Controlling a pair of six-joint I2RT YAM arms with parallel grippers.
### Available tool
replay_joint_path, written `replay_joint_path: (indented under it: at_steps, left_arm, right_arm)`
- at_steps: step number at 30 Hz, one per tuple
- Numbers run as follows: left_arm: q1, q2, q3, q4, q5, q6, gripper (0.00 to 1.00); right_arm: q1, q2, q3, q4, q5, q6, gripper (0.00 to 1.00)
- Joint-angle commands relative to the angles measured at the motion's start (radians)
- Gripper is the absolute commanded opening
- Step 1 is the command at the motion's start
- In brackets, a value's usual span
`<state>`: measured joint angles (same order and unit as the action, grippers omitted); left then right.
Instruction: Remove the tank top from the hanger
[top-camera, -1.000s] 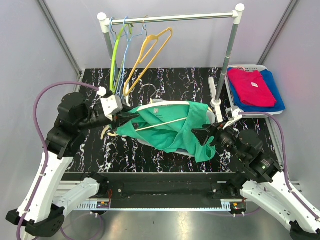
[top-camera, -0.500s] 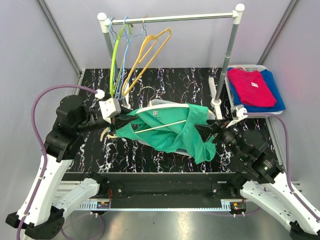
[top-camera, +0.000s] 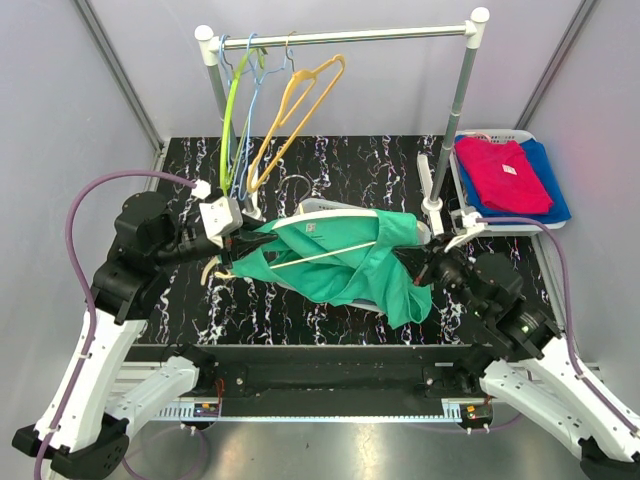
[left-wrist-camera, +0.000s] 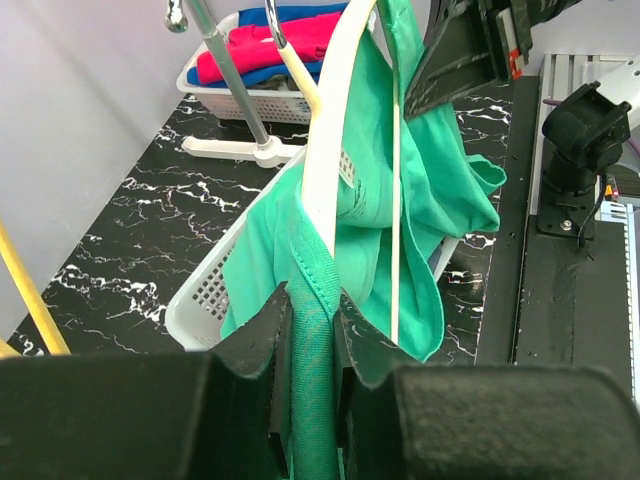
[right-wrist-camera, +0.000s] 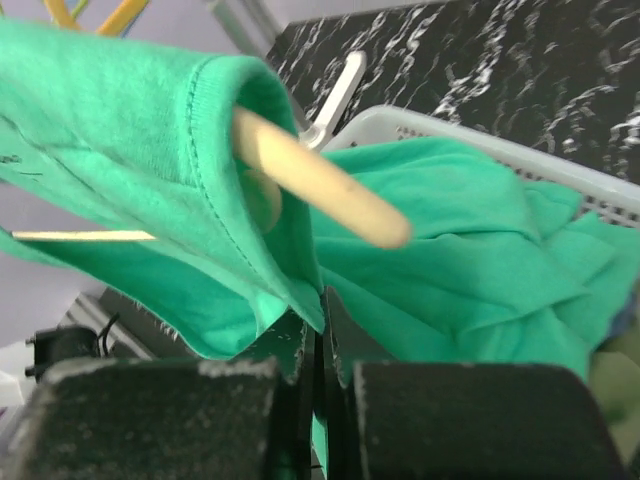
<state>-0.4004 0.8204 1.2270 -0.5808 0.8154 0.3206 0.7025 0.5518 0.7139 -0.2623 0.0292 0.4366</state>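
Note:
The green tank top hangs on a cream hanger held over a white basket at the table's middle. My left gripper is at the garment's left end. In the left wrist view it is shut on the green strap, which covers the hanger's arm there. My right gripper is at the right end. In the right wrist view it is shut on a fold of the tank top, just below the hanger's bare tip.
A clothes rack's rail spans the back, with green, blue and yellow hangers at its left end. Its right post stands close to my right gripper. A second white basket of red and blue clothes sits at the back right.
My right gripper was open beside the tank top's right end; it has moved in a little and shut on the fabric. The left gripper has kept its grip and place.

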Motion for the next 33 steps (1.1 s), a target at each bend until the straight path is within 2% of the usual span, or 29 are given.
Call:
replay_joint_path:
  at_steps: [1, 5, 9, 11, 16, 26, 29, 33]
  left_arm:
    - [0.005, -0.023, 0.002, 0.098, 0.027, -0.012, 0.01]
    - [0.003, -0.024, 0.002, 0.098, 0.031, -0.012, 0.02]
    - [0.003, -0.027, 0.0, 0.098, 0.036, -0.015, 0.02]
    - [0.005, -0.03, 0.0, 0.098, 0.037, -0.017, 0.02]
    - [0.003, -0.035, -0.004, 0.09, 0.047, -0.02, 0.02]
    - [0.003, -0.055, -0.02, 0.059, 0.057, 0.009, 0.03]
    - [0.005, -0.056, -0.026, 0.059, 0.064, 0.011, 0.03]
    - [0.003, -0.058, -0.014, 0.059, 0.067, 0.006, 0.03]
  right_arm:
    - [0.003, -0.101, 0.091, -0.052, 0.24, 0.042, 0.0]
    - [0.002, -0.177, 0.124, -0.084, 0.446, 0.05, 0.0]
    - [0.003, -0.142, 0.166, -0.187, 0.636, 0.063, 0.0]
    - [0.003, -0.109, 0.183, -0.244, 0.684, 0.093, 0.0]
    - [0.003, -0.078, 0.214, -0.249, 0.811, 0.077, 0.0]
    - [0.003, 0.028, 0.41, -0.247, 0.861, -0.058, 0.0]
    - [0.003, 0.086, 0.395, -0.258, 0.807, -0.078, 0.0]
    - [0.003, 0.128, 0.297, -0.238, 0.689, 0.0, 0.0]
